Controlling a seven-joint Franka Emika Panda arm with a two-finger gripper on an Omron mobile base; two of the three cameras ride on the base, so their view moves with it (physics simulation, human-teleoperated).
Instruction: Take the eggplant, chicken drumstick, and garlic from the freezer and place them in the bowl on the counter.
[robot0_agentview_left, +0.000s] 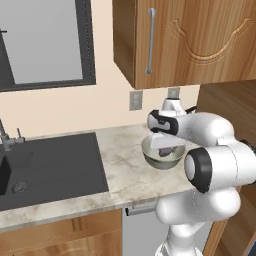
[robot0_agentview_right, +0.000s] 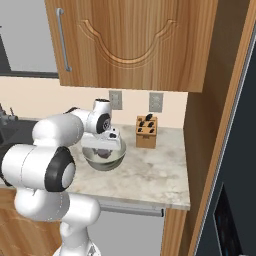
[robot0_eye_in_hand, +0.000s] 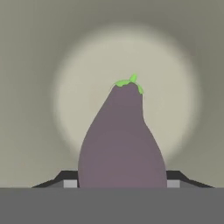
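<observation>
Gripping the eggplant (robot0_eye_in_hand: 120, 140), the tool (robot0_eye_in_hand: 119, 183) hangs inside the bowl (robot0_agentview_left: 150, 159). Bare bench (robot0_agentview_left: 125, 170) surrounds the bowl's rim.

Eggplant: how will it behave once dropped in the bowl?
The eggplant is rounded and tapered, so it will probably roll and settle on its side. The bowl's glossy curved inside likely slides it toward the centre. It looks stiff.

A home kitchen: a marbled stone surface (robot0_agentview_left: 120, 170) runs over wooden cabinets, with a black sink (robot0_agentview_left: 50, 167) at 9 o'clock, a wooden wall cupboard (robot0_agentview_right: 135, 42) at 12, a knife block (robot0_agentview_right: 146, 131) beside wall sockets (robot0_agentview_right: 155, 102), and a dark freezer (robot0_agentview_right: 235, 200) at 4.
</observation>
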